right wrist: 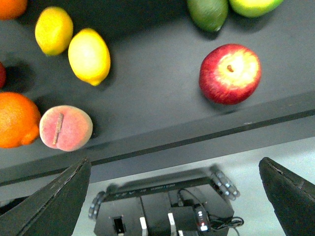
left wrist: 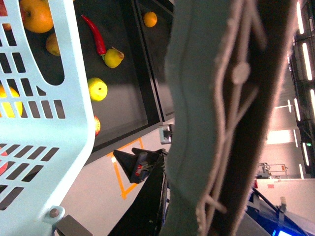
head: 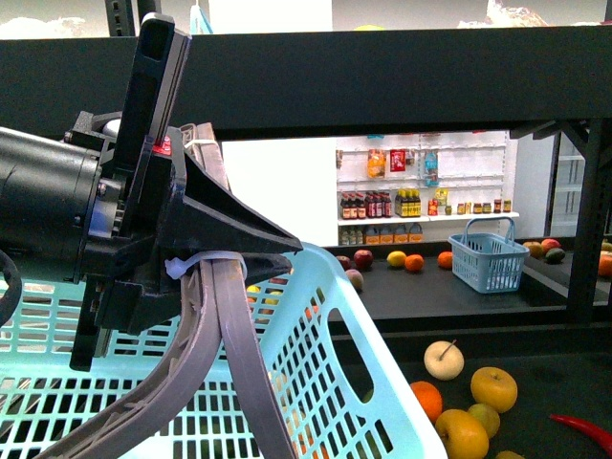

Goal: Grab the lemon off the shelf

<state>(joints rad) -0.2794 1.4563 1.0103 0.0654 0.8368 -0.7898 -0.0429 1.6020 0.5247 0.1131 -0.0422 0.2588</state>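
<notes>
On the shelf [right wrist: 162, 113], the lemon [right wrist: 89, 55] lies beyond the right claw [right wrist: 172, 169], jaws wide apart, long axis pointing away; left claw [head: 196, 260] clamps basket handle [head: 232, 330].

The left arm [head: 115, 220] hides much of the near basket [head: 363, 382]; the red chilli [head: 583, 428] is cut by the front view's right edge; the far bottles [head: 381, 205] are too small to read; a blurred grey-green mass [left wrist: 197, 123] leaves the left pincer unreadable; the right wrist view crops a green fruit [right wrist: 208, 12] and an orange [right wrist: 15, 120].

White wall shelves [head: 421, 218] hold bottles [head: 366, 206]; orange tape [left wrist: 118, 177] marks the pale floor [left wrist: 93, 196].
</notes>
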